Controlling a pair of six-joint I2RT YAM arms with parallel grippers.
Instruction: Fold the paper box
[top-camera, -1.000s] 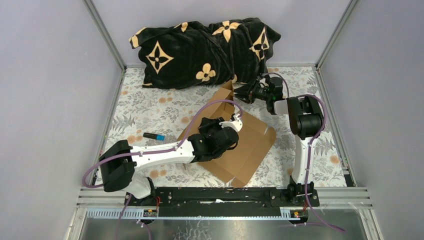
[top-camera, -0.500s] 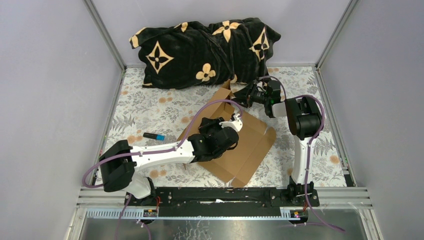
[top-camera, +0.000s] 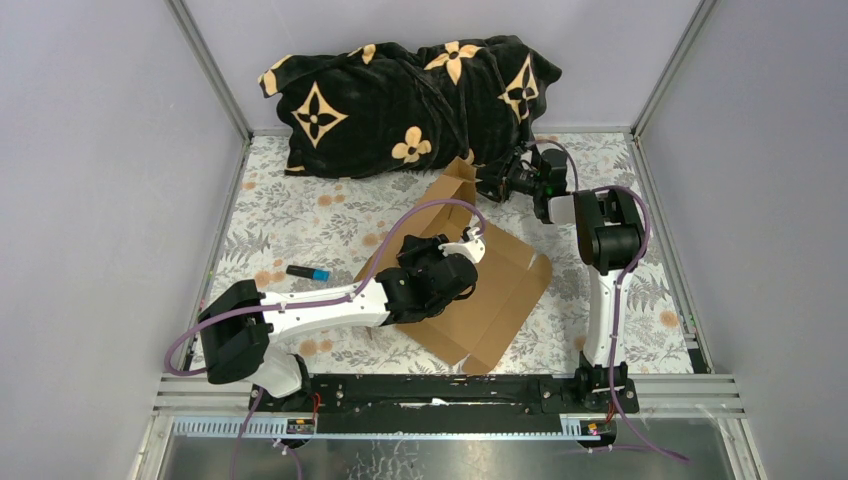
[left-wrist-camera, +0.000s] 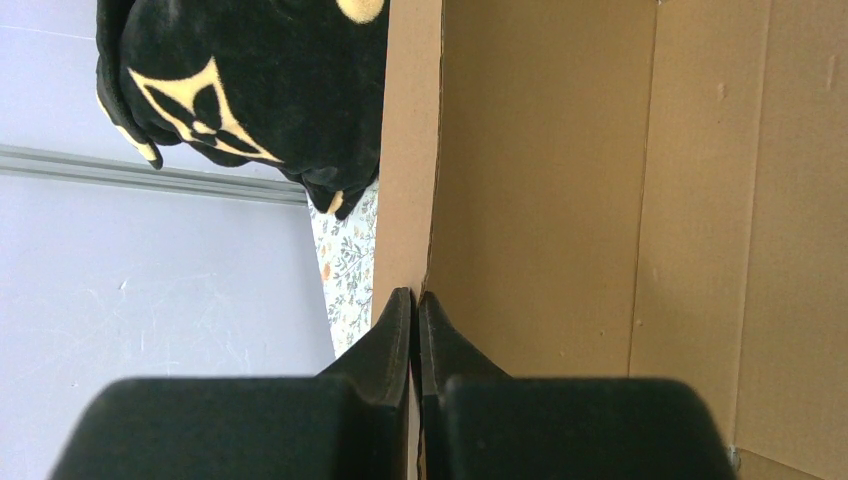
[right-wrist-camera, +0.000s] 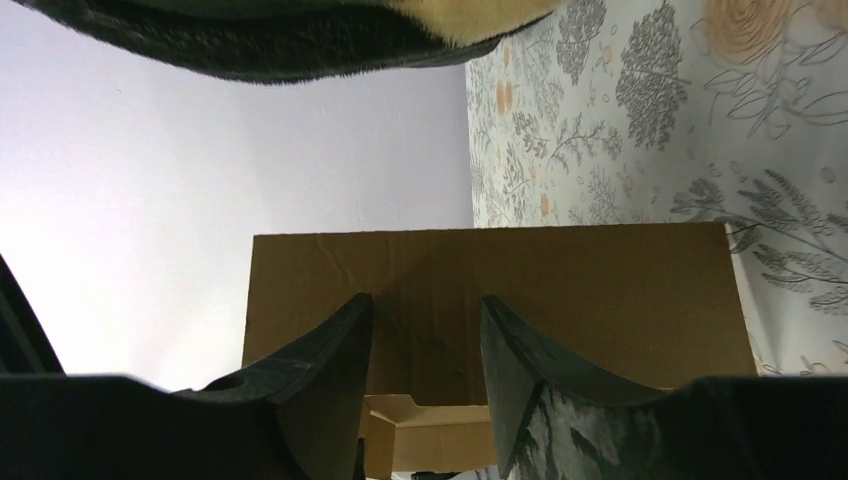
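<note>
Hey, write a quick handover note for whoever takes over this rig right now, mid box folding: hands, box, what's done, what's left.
Left hand: shut, tips against the paper box beside a slit, held well above the table.
Right hand: open, fingers facing the raised flap at the far end; contact unclear.
Box: mid-table on the floral cloth, mostly flat, just short of the black blanket; a marker lies to its left.
Done: one flap stands up.
Left: probably the other panels, then closing.
</note>
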